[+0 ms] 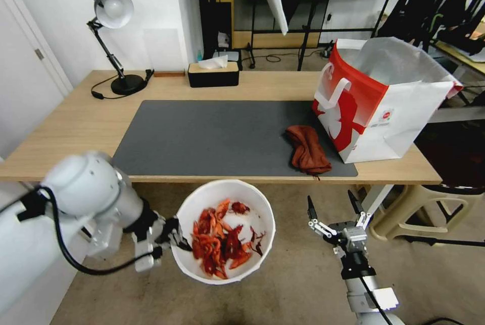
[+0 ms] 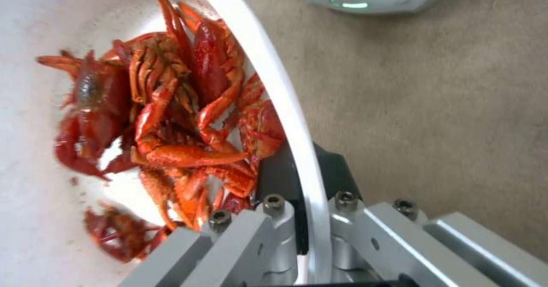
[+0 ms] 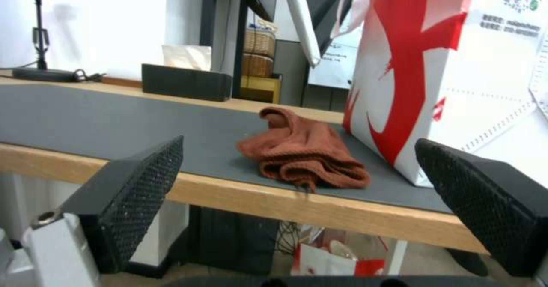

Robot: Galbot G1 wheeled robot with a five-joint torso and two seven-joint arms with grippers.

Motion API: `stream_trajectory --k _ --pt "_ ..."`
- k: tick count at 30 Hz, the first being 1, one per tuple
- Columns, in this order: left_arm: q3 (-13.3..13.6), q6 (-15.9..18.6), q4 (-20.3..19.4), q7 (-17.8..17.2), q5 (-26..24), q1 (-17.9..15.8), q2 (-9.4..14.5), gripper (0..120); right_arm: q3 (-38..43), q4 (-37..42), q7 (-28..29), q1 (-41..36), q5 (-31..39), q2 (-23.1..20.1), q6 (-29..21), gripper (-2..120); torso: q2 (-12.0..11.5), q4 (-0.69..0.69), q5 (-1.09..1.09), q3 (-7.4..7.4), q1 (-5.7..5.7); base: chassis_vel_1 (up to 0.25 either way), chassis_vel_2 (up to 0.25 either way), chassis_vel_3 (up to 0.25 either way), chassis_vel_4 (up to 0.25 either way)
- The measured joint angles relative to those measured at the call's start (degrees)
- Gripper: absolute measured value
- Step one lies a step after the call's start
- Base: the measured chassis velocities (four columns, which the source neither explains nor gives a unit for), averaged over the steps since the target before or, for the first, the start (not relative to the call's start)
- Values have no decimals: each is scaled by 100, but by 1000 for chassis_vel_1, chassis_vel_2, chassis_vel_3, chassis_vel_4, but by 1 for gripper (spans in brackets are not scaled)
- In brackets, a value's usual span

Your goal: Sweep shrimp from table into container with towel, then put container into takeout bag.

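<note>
Below the table (image 1: 76,128) edge, left claw (image 1: 174,239) pinches the container (image 1: 262,219) rim; right claw (image 1: 333,203) gapes wide.

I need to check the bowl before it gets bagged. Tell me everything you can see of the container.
The container is a round white bowl, plastic by its look, with sloping sides and a wide rim. It is held off the table, over the floor in front of the table's near edge, roughly level. The left gripper pinches its rim, one finger inside, one outside. A pile of red-orange crayfish lies inside.
</note>
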Motion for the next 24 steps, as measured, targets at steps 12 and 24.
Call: stream_trajectory --k 12,24 --pt "593 140 586 -18 -731 -1774 326 0 -70 211 -71 26 -2 -9 -123 100 0 0 1 0 0 0 0 0 0" --pt "1396 269 1647 -114 -517 -3473 -941 0 -55 152 -111 116 80 138 -119 100 0 -1 0 1 0 0 0 0 0"
